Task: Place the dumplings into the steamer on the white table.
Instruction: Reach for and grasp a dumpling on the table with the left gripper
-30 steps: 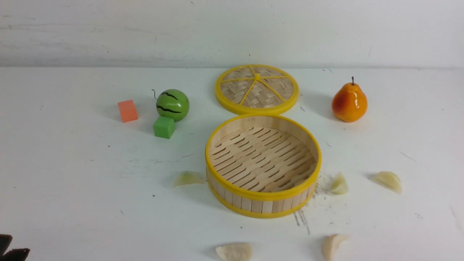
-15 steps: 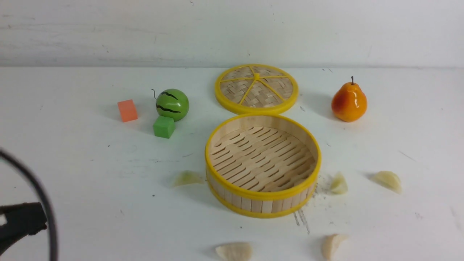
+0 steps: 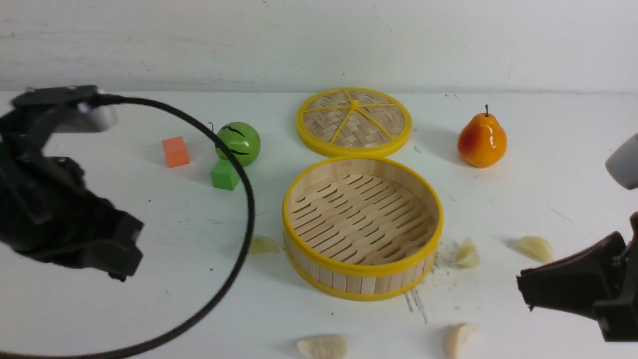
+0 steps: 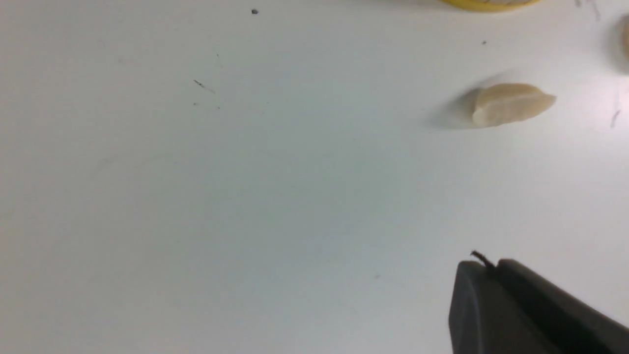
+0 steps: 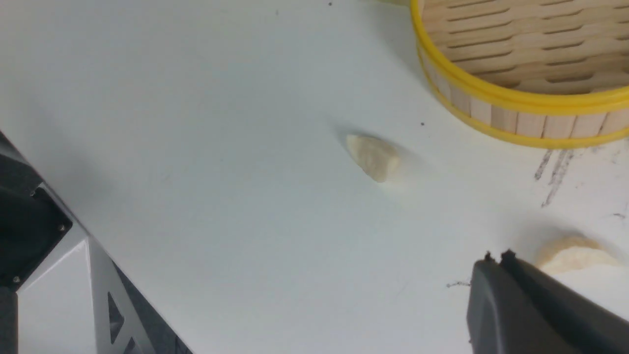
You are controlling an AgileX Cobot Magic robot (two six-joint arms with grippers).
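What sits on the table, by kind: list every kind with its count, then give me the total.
Dumplings: 5
Steamer: 1
Woven lid: 1
Toy watermelon: 1
Pear: 1
Cubes: 2
Total: 11

COLOURS AND PATTERNS

The steamer [image 3: 362,281] has pale strips and yellow rims; the lid [image 3: 354,122] is tan weave with yellow spokes. The dumplings [image 3: 322,345] are pale cream; the dumpling [image 3: 262,245] toward the black left gripper [image 4: 486,268] is faintly greenish. The melon [image 3: 238,143] is green, black-striped. The orange cube [image 3: 175,152] and green cube [image 3: 224,174] are plain. The pear [image 3: 482,141], toward the black right gripper [image 3: 522,289], is orange-red. The table [image 3: 548,164] is white, dark-scuffed.
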